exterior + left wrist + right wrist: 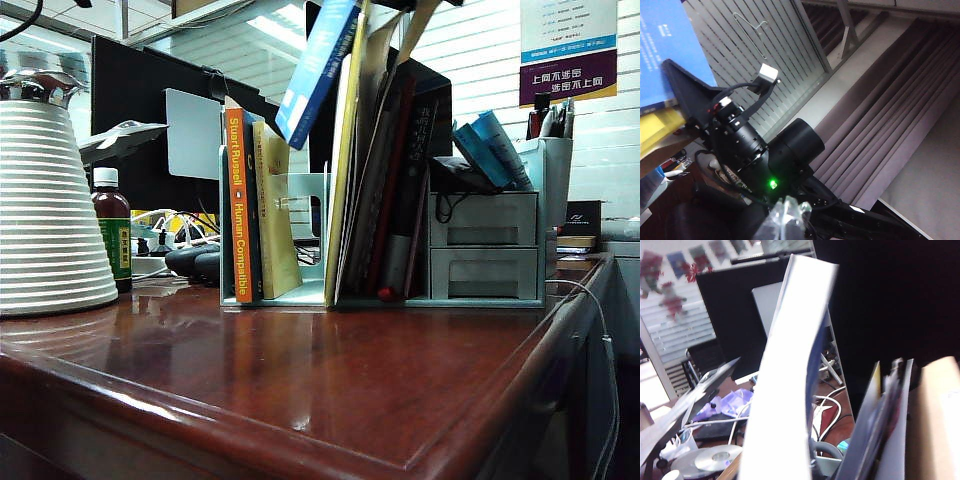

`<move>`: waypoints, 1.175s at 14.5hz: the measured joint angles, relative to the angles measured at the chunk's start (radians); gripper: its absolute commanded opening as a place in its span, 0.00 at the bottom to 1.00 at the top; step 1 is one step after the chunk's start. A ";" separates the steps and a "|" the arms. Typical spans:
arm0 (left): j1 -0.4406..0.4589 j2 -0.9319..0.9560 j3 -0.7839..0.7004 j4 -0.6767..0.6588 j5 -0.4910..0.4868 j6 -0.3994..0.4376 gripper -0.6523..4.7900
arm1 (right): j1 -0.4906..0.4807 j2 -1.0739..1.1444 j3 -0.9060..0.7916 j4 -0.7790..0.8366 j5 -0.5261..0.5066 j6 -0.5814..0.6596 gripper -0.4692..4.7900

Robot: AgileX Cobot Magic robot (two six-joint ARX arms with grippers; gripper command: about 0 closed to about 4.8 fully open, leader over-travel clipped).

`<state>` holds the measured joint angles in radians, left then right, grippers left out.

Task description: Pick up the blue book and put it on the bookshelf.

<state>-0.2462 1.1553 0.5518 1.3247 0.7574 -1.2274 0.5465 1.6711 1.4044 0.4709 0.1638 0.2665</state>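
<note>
Blue book (318, 70) is hanging tilted above the bookshelf (300, 215), long axis leaning top-right, lower corner aiming at the free slot btwn the yellow book (275, 215) and the tall folders (352, 150). I'm gripping it w/ my right gripper, jaws closed on its top, out of the exterior view; page edges (785, 390) are filling the right wrist view. Left gripper (787, 217) is parked nearby, jaws shut, empty.

Exterior view is set low at desk (330, 390) level, facing the bookshelf (300, 290). Book (318, 70) (785, 390) is shared with both wrist views, close up.
</note>
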 measured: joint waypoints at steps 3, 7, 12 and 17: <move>0.000 0.000 0.000 0.000 0.001 0.000 0.11 | 0.024 0.000 0.000 0.002 0.002 -0.109 0.08; 0.000 0.000 0.000 0.000 0.001 0.000 0.11 | 0.063 0.013 0.123 -0.055 -0.003 -0.265 0.08; 0.000 -0.001 0.000 0.000 0.001 0.000 0.11 | 0.119 -0.005 0.241 -0.142 0.111 -0.275 0.08; 0.000 0.000 0.000 -0.001 0.002 -0.003 0.11 | 0.212 0.009 0.241 -0.214 0.387 -0.281 0.08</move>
<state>-0.2466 1.1549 0.5518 1.3239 0.7593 -1.2304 0.7582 1.6798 1.6451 0.2569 0.5507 -0.0143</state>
